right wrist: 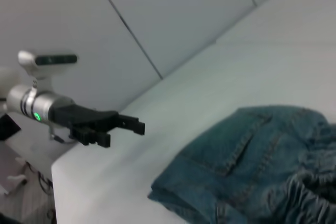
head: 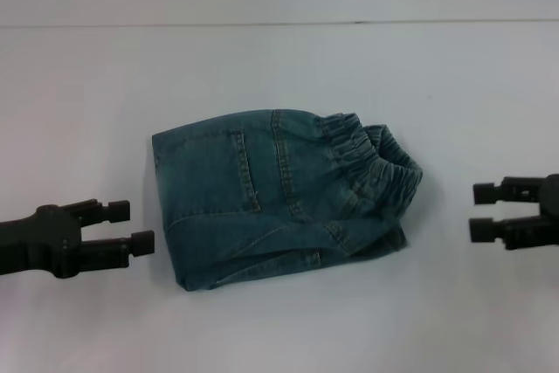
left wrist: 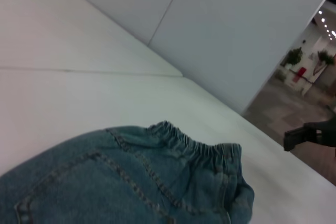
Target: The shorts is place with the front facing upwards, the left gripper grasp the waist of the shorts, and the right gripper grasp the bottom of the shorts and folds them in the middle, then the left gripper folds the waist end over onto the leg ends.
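With the shorts (head: 279, 198) folded, I keep my left hand (head: 122, 226) and right hand (head: 485, 210) released, clear on either side of them.

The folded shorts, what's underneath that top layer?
Under the top layer of the shorts, lower denim layers show at the near edge, lying on the white table. The waist lies on top at the right. Leg ends and any front print are covered.

Faded denim shorts (head: 275, 198) on a smooth matt white table (head: 279, 67)
Cloth stitched, waist (head: 376, 168) puckered elastic; left gripper (head: 131, 226) matt black
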You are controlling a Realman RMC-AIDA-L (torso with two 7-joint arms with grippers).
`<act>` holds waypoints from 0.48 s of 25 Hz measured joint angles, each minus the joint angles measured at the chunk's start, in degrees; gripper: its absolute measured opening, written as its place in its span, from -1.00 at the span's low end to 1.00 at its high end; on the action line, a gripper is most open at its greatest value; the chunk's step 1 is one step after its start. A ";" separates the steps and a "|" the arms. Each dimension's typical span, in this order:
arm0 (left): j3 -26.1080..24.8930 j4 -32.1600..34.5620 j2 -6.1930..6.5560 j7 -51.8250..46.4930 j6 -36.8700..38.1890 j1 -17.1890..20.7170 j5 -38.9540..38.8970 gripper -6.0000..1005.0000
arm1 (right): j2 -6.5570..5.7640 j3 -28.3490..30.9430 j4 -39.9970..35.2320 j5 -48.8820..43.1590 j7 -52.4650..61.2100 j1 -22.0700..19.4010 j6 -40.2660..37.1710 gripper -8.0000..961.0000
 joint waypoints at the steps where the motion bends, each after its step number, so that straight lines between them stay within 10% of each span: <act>1: 0.08 0.00 -0.01 -0.13 -0.05 -0.09 0.26 0.78 | 0.31 -0.02 -0.02 -0.75 0.01 0.20 0.47 0.76; 12: 0.15 -0.07 -0.03 -0.75 -0.28 -0.76 1.50 0.78 | 1.39 -0.16 -0.49 -2.21 0.03 0.72 2.19 0.97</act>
